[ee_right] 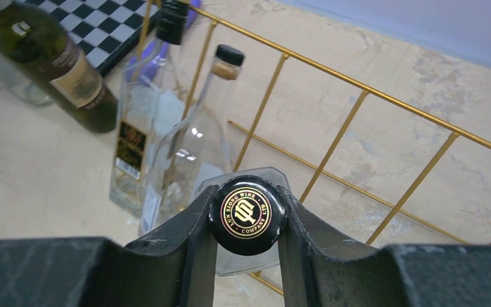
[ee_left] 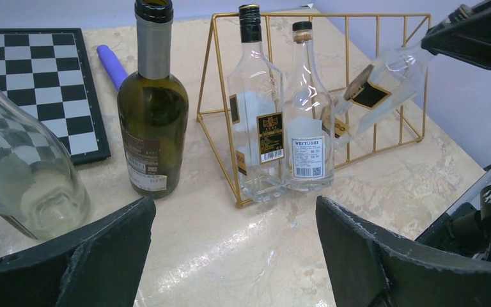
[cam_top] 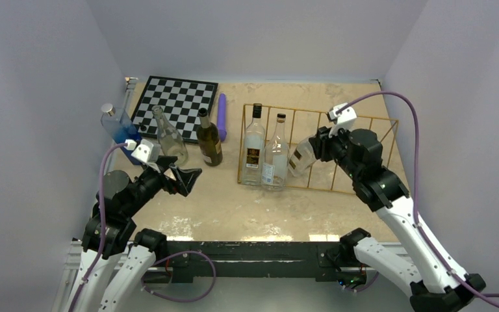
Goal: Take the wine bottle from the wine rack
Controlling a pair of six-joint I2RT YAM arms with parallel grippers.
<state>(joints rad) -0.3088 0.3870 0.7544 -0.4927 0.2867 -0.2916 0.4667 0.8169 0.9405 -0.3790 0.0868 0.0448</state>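
Note:
The gold wire wine rack (cam_top: 364, 123) stands at the right of the table and shows in the left wrist view (ee_left: 383, 77) and the right wrist view (ee_right: 358, 128). Two clear bottles (cam_top: 255, 146) (cam_top: 276, 156) stand upright at its left end. My right gripper (cam_top: 319, 146) is shut on the black cap (ee_right: 248, 215) of a third clear bottle (cam_top: 301, 159), which leans tilted inside the rack (ee_left: 383, 83). My left gripper (cam_top: 185, 179) is open and empty, high over the table left of the rack, with wide-apart fingers (ee_left: 77, 256).
A dark green bottle (cam_top: 209, 138), a clear bottle (cam_top: 169, 138) and a blue bottle (cam_top: 117, 123) stand left of the rack. A chessboard (cam_top: 175, 97) and a purple cylinder (cam_top: 221, 116) lie at the back. Walls close in both sides.

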